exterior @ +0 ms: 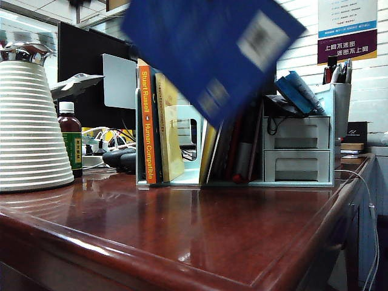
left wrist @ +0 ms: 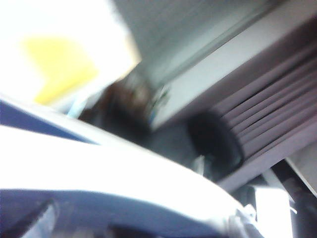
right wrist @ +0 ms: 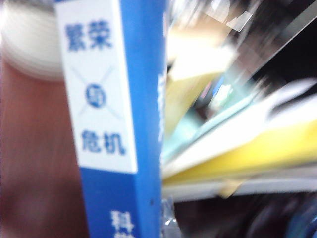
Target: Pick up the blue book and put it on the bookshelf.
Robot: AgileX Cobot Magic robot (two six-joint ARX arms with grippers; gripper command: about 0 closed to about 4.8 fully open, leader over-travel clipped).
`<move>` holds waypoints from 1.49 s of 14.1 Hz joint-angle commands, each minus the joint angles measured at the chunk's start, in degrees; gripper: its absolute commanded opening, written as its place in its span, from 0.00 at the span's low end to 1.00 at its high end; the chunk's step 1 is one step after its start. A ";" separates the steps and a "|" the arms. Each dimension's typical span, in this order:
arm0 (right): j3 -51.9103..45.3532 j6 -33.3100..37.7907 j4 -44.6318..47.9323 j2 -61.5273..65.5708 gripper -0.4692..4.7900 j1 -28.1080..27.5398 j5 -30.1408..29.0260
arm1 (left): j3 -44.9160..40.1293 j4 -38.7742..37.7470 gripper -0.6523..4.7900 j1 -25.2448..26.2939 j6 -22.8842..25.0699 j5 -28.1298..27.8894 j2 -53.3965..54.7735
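— What's on the table (exterior: pixel 212 236), starting at the left?

— A white ribbed vessel (exterior: pixel 30 127), then a small brown bottle (exterior: pixel 71 142) with a green label just beside it. Behind them is a dark monitor (exterior: pixel 82 54).

— And the bookshelf (exterior: pixel 188 124)?

— It's past the middle, against the back. An orange-spined "Human Compatible" book (exterior: pixel 147 124) stands upright in its left end, with a yellow book (exterior: pixel 169 130) leaning next to it.

— Where's the blue book (exterior: pixel 209 45)?

— In the air above the rack, tilted and blurred. Its lower corner dips toward the slot right of the yellow book. I can't tell whether it touches anything there.

— Further right?

— 2 drawers (exterior: pixel 297 148) joined to the rack, light-blue booklets (exterior: pixel 298 91) lying on top, and a pen holder (exterior: pixel 341 100) at the end.

— What about the left gripper?

— Its wrist camera gives a smear of white and blue up close. The gripper is spread wide.

— And the right gripper?

— Its camera sits right against the blue book's spine, with the shelved books beyond. It's grasping the blue book.
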 commanded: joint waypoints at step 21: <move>11.85 9.49 70.14 23.96 0.08 -5.86 6.43 | 0.28 23.69 0.45 -0.07 -1.42 -3.85 -0.68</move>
